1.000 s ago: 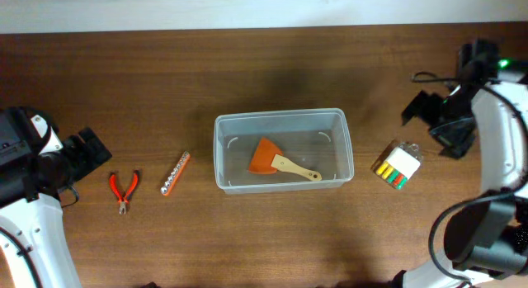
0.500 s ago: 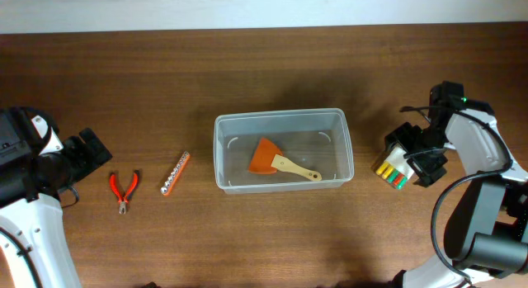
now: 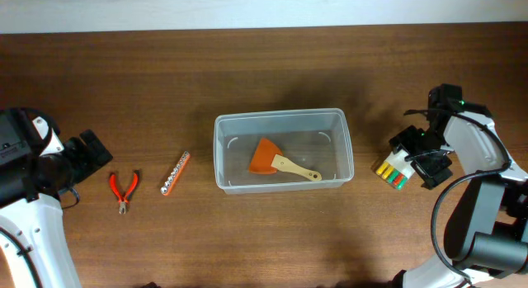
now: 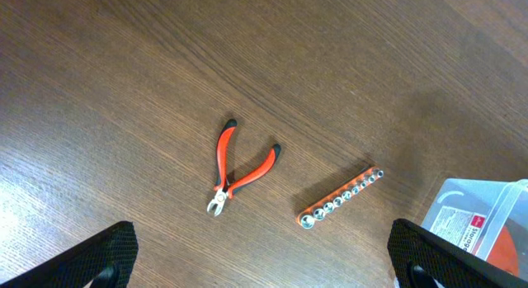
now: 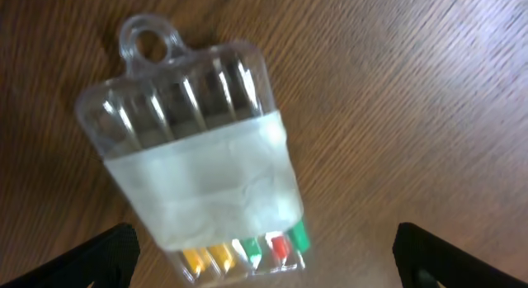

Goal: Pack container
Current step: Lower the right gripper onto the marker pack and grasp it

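The clear plastic container (image 3: 340,148) sits mid-table with an orange scraper with a wooden handle (image 3: 276,162) inside; its corner shows in the left wrist view (image 4: 487,226). Red pliers (image 3: 123,189) (image 4: 238,167) and an orange socket rail (image 3: 175,173) (image 4: 341,196) lie left of it. A clear packet of coloured bits (image 3: 393,170) (image 5: 198,168) lies right of it. My right gripper (image 3: 421,158) (image 5: 264,267) is open, right above the packet with the fingers either side of its lower end. My left gripper (image 3: 82,156) (image 4: 264,263) is open and empty, left of the pliers.
The dark wooden table (image 3: 264,73) ends at a pale wall strip along the back. A black cable runs by the right arm (image 3: 478,139).
My right arm swung in from the back right and came down over the packet of bits. The left arm and all objects stayed put.
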Robot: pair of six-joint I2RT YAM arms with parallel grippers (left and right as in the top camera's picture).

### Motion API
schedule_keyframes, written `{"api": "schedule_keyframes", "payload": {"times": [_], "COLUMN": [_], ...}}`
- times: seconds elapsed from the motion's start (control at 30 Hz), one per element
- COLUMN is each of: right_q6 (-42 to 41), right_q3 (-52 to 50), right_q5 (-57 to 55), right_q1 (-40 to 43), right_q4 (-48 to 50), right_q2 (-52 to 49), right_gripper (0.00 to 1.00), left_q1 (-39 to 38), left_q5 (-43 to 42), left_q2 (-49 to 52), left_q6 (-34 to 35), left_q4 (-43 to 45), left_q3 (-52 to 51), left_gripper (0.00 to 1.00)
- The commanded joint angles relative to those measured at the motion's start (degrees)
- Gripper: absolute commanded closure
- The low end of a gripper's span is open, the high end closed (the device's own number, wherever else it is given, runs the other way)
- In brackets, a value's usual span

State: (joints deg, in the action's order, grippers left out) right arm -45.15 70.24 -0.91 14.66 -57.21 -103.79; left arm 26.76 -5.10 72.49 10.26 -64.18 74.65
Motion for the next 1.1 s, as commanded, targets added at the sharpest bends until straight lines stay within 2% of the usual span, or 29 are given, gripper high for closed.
{"api": "schedule_keyframes", "payload": {"times": [0.0,0.27,0.5,1.07], "right_q6": [-1.0,3.4,3.4,9.8], "right_q3": [-2.4,-5.2,-5.2,-5.2], "right_q5": [-2.8,0.3,0.3,2.8], "right_q1": [0.0,0.0,0.0,0.0], "right_q4": [1.4,7.5,8.2,10.6], "right_q2": [0.1,0.1,-0.5,-0.8], "right_gripper": [0.01,0.01,0.01,0.01], "left_q1": [0.0,0.0,0.0,0.0], "left_q5": [0.3,0.3,0.3,0.4], "left_q2": [-0.5,-0.5,-0.5,-0.5], "left_q6": [-0.7,-0.7,-0.7,-0.7], "left_q4": [-0.5,-1.0,-1.0,-0.9], "left_q3": [0.0,0.0,0.0,0.0], "left_gripper": [0.01,0.01,0.01,0.01]}}
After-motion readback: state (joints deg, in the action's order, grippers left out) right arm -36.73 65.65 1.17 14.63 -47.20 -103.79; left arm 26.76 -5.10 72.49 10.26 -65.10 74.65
